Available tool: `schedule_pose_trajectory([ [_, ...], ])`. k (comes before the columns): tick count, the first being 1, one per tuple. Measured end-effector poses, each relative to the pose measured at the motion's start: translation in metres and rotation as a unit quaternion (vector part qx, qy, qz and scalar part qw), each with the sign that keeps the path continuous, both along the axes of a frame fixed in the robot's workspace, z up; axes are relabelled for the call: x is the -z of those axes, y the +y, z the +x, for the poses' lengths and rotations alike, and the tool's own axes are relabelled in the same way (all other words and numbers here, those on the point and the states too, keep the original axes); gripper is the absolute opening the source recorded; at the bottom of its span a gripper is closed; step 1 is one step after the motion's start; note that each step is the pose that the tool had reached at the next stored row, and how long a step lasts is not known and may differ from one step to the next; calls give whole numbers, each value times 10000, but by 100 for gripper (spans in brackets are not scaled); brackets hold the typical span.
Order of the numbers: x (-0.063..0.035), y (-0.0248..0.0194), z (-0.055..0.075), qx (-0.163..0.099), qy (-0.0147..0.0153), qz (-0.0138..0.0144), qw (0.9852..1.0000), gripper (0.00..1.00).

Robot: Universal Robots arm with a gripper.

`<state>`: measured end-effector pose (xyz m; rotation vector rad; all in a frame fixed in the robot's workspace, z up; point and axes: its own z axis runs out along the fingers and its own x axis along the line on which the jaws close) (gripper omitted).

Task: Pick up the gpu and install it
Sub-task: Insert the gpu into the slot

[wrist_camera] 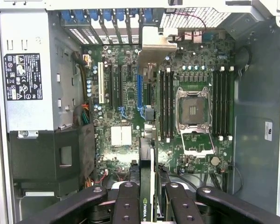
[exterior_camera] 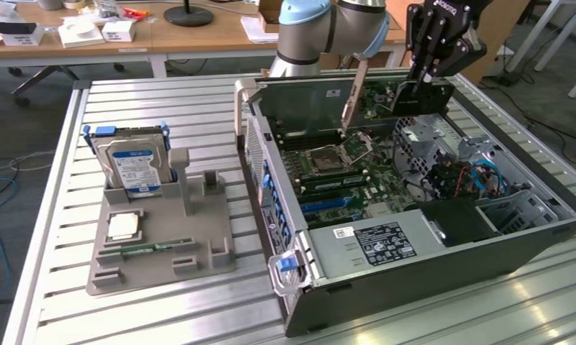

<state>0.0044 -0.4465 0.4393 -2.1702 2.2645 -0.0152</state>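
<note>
My gripper hangs over the far end of the open computer case, shut on the gpu. The gpu is a dark flat card held upright above the motherboard. In the wrist view the gpu appears edge-on, running from between my black fingers out to its silver bracket. It hovers roughly in line with the blue expansion slot on the motherboard, beside the open CPU socket. I cannot tell whether the card touches the board.
A grey parts holder at the exterior view's left carries a silver hard drive, a green RAM stick and a small white square part. The power supply and cables fill the case's near part. Desks stand behind.
</note>
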Motion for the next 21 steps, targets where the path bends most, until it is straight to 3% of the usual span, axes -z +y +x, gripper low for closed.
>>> schedule_pose_trajectory([
  [21, 14, 58, -152, 74, 0, 0, 10000, 25],
])
